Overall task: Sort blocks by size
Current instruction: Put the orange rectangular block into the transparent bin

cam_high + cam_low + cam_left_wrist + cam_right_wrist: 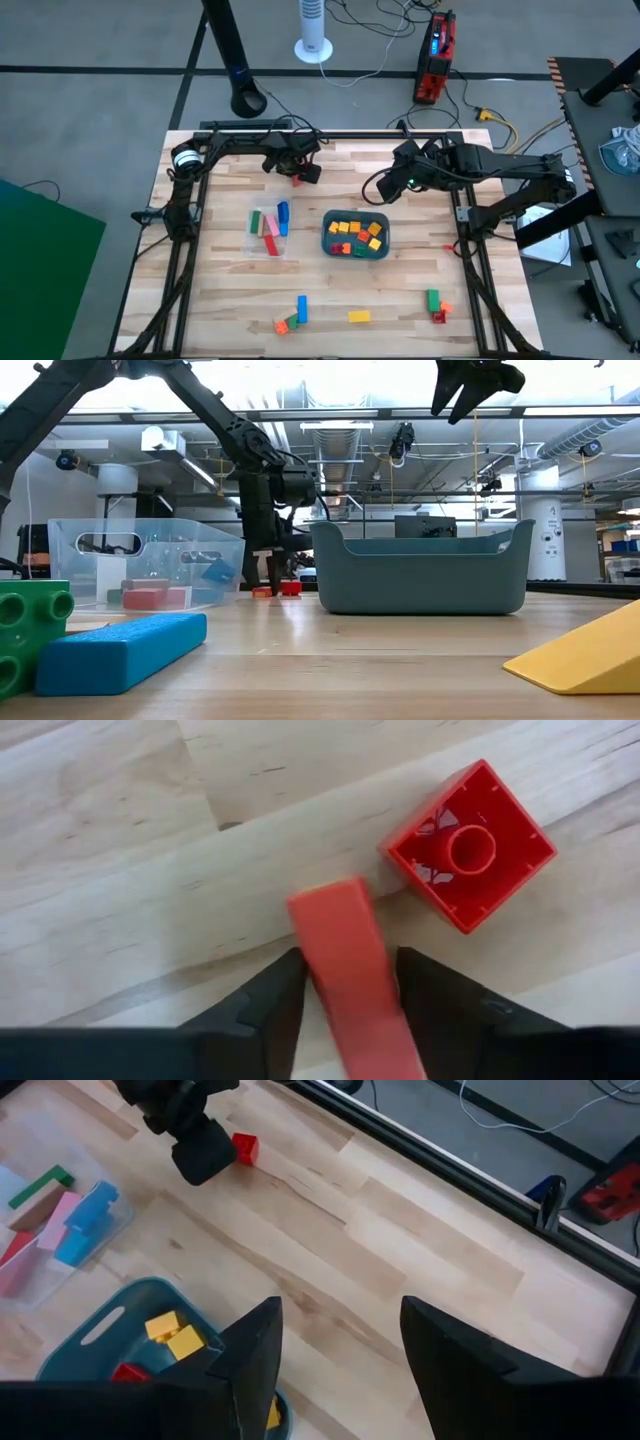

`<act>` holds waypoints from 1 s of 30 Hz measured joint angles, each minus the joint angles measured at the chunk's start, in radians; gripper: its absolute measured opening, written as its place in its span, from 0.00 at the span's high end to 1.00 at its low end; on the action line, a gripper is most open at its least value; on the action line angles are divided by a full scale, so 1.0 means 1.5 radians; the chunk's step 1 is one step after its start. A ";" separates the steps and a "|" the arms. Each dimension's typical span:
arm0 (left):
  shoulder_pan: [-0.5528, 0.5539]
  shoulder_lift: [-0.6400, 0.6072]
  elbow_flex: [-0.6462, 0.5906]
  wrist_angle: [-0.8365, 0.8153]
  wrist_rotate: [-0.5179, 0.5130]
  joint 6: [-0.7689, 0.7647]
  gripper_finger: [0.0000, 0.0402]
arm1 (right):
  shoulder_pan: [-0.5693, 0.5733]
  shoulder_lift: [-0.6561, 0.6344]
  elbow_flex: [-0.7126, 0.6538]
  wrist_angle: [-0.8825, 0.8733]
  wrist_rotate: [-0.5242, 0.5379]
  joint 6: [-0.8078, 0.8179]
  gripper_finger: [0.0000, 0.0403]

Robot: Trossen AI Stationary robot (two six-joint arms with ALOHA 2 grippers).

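My left gripper [300, 172] is low over the table's far part, shut on an orange-red bar block [345, 980]. A red cube [470, 845] lies on the wood right beside it, its hollow underside turned up. My right gripper [385, 187] hangs open and empty, high above the table just beyond the teal tray [355, 248], which holds several small yellow, orange, red and green blocks. A clear container [268, 232] holds several longer bars. More blocks lie loose near the front edge: blue [302, 308], yellow [359, 316] and green [432, 299]. My left gripper pinches the orange-red bar by its two long sides [330, 975] between its two fingers. The fingers come from above, pointing down, and lie along the bar. The bar's free end [328, 900] sticks out past the fingertips toward the table, close to the red cube; I cannot tell whether it touches the wood.
A dark metal frame [190, 215] runs along the table's left, far and right sides. Bare wood lies between the container, the tray and the front blocks. In the low view a green block [30, 622] and a blue bar [125, 650] sit close by.
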 joint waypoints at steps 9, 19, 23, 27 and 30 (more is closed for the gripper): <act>-0.001 -0.003 0.000 0.003 -0.002 0.013 0.78 | 0.000 0.000 0.000 0.000 0.002 -0.013 0.53; 0.005 -0.088 0.000 -0.009 0.001 0.018 0.76 | 0.000 0.000 0.000 0.000 0.005 -0.030 0.54; 0.006 -0.129 0.028 -0.051 -0.022 0.017 0.76 | 0.000 0.001 0.000 0.000 0.007 -0.043 0.54; -0.008 -0.161 0.090 -0.183 -0.024 0.034 0.76 | 0.000 0.001 0.000 0.000 0.004 -0.044 0.54; -0.048 -0.185 0.129 -0.298 -0.027 0.035 0.76 | 0.000 0.001 0.000 0.000 0.002 -0.042 0.55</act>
